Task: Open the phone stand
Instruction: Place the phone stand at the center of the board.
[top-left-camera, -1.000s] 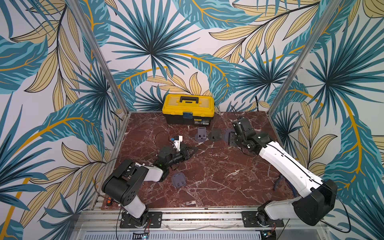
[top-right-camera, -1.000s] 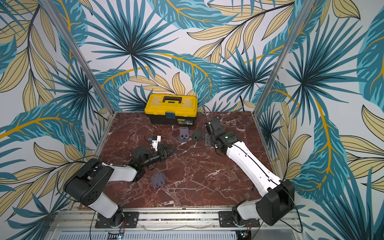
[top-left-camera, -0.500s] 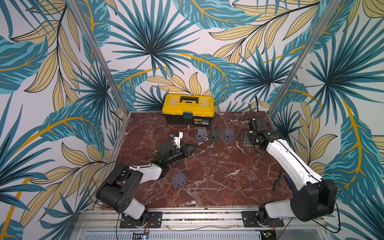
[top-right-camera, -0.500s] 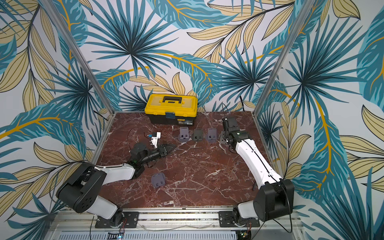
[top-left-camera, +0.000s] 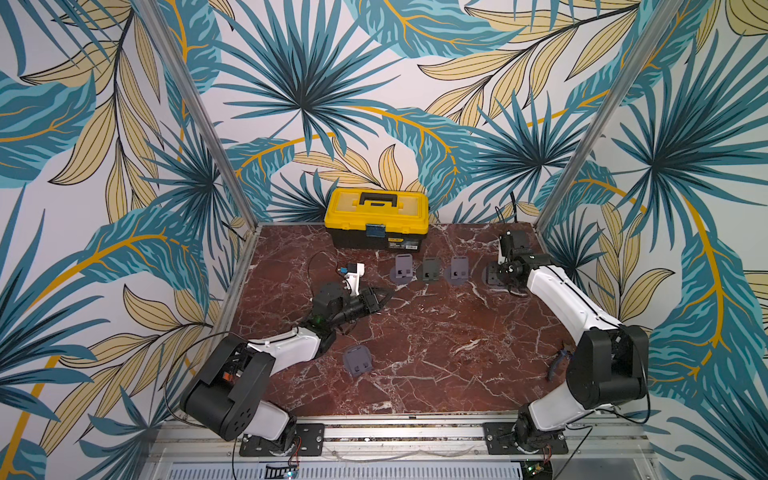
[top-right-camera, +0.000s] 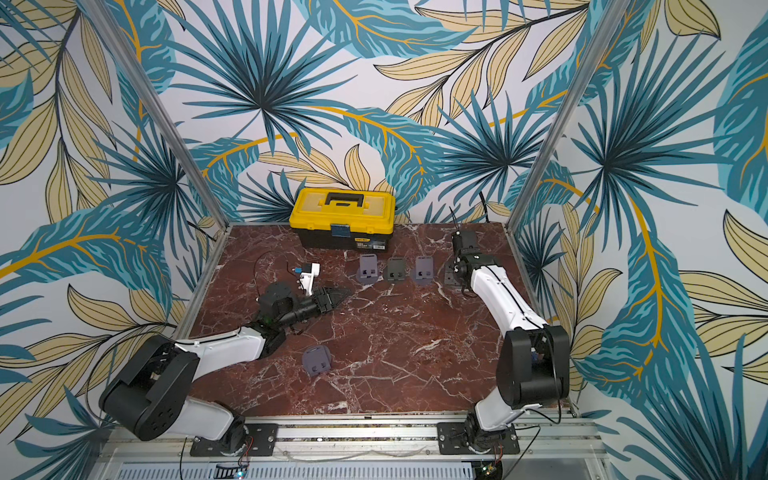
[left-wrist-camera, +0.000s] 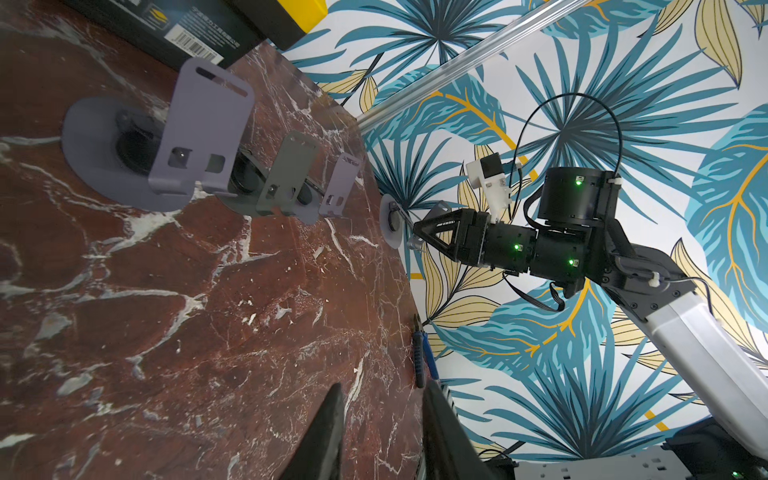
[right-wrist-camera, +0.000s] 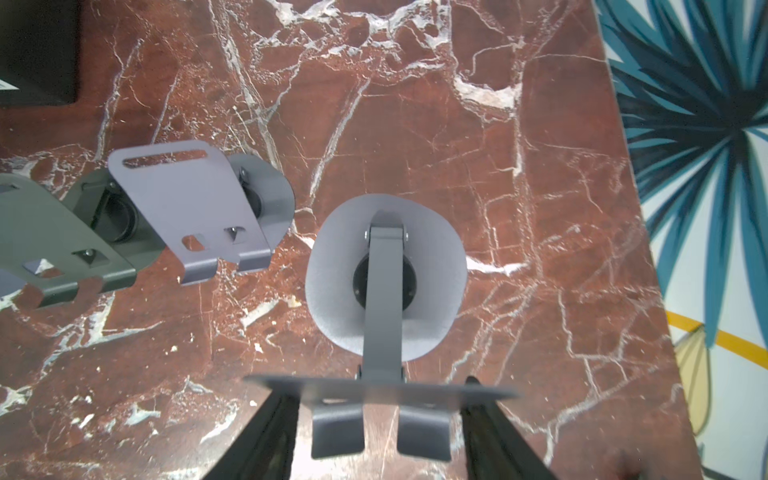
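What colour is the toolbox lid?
The toolbox lid is yellow, with a black handle; clearest in a top view.

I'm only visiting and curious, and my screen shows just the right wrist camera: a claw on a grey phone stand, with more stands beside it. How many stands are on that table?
Observer: Five, with the held stand. A fifth stand lies apart near the front, by the left arm, and looks folded flat.
Visitor: Is the left claw busy too?
Observer: No. The left claw is open and holds nothing, well above the table.
Visitor: Any tools about?
Observer: Blue-handled pliers lie at the table's right edge, near the base of the right arm.
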